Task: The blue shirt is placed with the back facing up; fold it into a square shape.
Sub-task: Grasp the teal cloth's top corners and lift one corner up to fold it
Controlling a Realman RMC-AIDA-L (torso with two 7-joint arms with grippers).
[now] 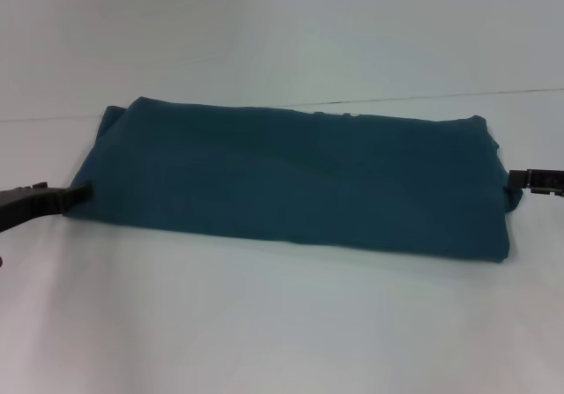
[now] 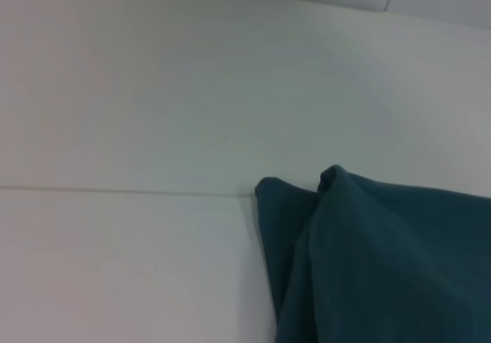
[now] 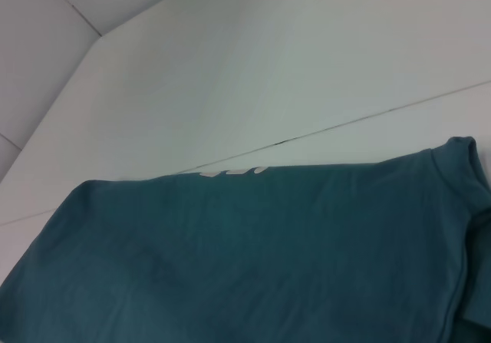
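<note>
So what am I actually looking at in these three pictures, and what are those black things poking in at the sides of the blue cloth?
This is a two-armed robot folding laundry. The wide picture comes from a camera on its head, looking down at a white table. The other two come from cameras on its wrists, each close to one end of the cloth. On the table lies a large dark teal-blue cotton T-shirt, already folded into a long band; one wrist picture shows a bit of white lettering at its far edge. The black things are the robot's claws: the left claw touches the shirt's left end, the right claw is at its right end. Neither is gripping the cloth.
</note>
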